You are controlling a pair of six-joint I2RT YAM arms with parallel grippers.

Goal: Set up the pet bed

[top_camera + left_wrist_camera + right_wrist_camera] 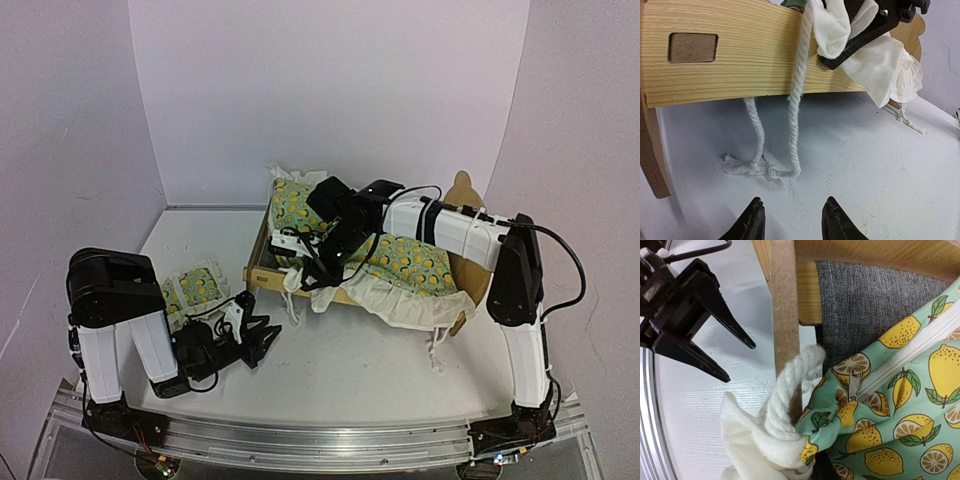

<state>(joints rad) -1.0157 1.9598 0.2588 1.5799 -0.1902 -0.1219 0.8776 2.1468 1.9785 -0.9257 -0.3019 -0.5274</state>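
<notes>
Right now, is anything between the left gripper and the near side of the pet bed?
Only two white cords, one hanging over the pet bed rail and one behind it, their knotted ends on the table just ahead of the open left gripper. The right gripper pinches the quilt ruffle at the rail's top, off to the side.
</notes>
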